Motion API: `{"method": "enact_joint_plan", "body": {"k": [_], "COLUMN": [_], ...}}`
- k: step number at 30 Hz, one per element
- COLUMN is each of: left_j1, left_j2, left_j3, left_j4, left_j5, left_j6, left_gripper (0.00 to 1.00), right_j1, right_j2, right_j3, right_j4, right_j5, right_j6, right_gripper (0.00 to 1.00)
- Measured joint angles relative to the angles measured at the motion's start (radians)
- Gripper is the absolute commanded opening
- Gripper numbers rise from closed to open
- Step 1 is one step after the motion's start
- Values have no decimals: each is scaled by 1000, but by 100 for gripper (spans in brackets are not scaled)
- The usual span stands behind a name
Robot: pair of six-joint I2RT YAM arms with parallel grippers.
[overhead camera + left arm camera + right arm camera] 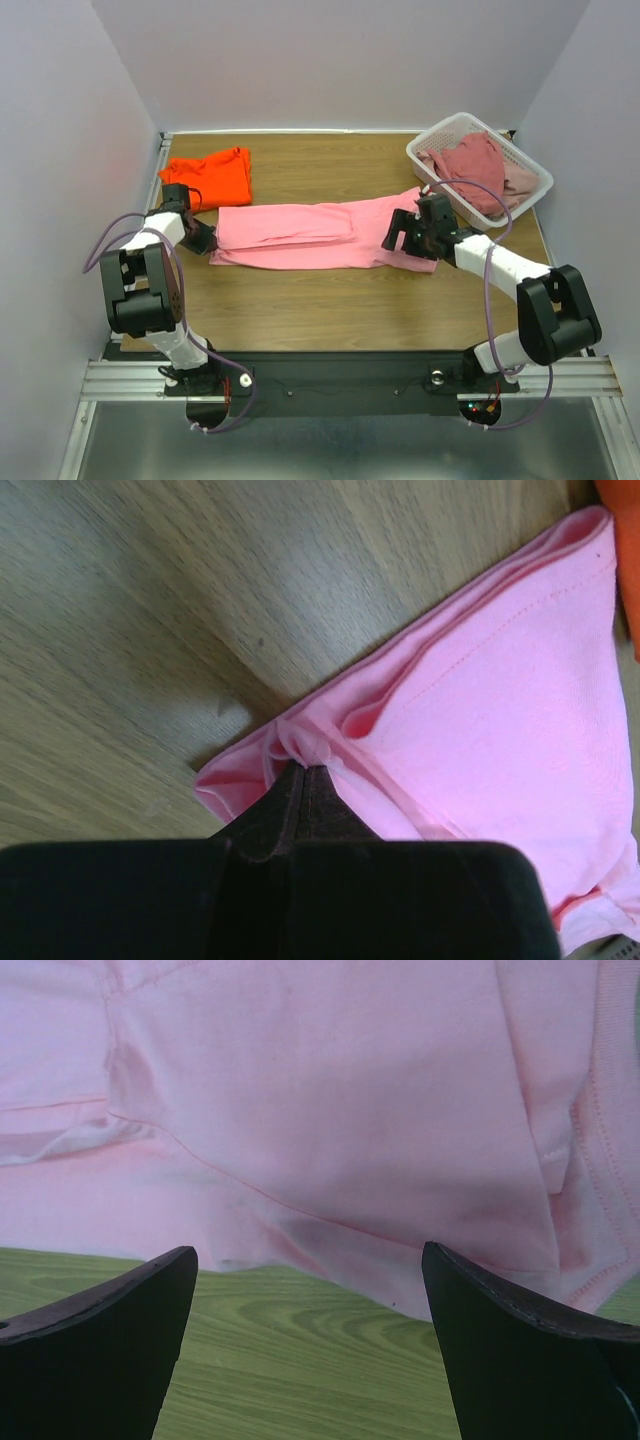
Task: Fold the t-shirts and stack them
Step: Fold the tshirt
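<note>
1. Two end effectors work opposite ends of one light pink cotton t-shirt (300, 235). It lies stretched lengthwise across the middle of the brown wooden counter (330, 300), already folded into a long narrow band.
2. The left end effector (300, 772) is closed tight on a pinch of cloth at the shirt's left end, and the fabric puckers around its tips. I judge that it anchors that end so the layers do not slide apart.
3. The right end effector (308, 1255) has its jaws spread wide and holds nothing. It hovers low at the shirt's right end, with the pink edge just ahead of both fingers. It looks lined up to take that end, probably so both ends can be carried together into a crosswise fold.
4. A bright orange folded t-shirt (210, 175) sits at the back-left of the counter, just beyond the pink shirt's left end. It is likely the base of the stack, placed close so the next shirt travels little.
5. A white slatted plastic basket (535, 180) at the back right holds crumpled dusty rose and pale pink t-shirts (470, 160), apparently waiting their turn outside the folding area.
6. One risk, as I judge it, is that a small corner pinch may let the lower layers sag or unfold when lifted.
</note>
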Motion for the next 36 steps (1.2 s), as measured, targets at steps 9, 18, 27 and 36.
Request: {"method": "enact_joint_plan", "body": {"k": [9, 18, 27, 36], "left_j1": [19, 32, -144, -215], "left_j2": [43, -42, -201, 1], "left_j3": [50, 116, 34, -41], "left_j4": [-32, -102, -30, 114], "left_j5": [-15, -76, -53, -8], "left_j6": [46, 63, 63, 84], "left_gripper": [98, 98, 98, 98], "right_j1": [0, 1, 5, 5], "right_j2": [10, 7, -23, 239], "right_j3": [0, 4, 6, 173], "right_j4": [-10, -18, -29, -39], "right_j5": [36, 6, 8, 44], "right_j6": [0, -18, -6, 10], "right_gripper": [100, 100, 100, 100]}}
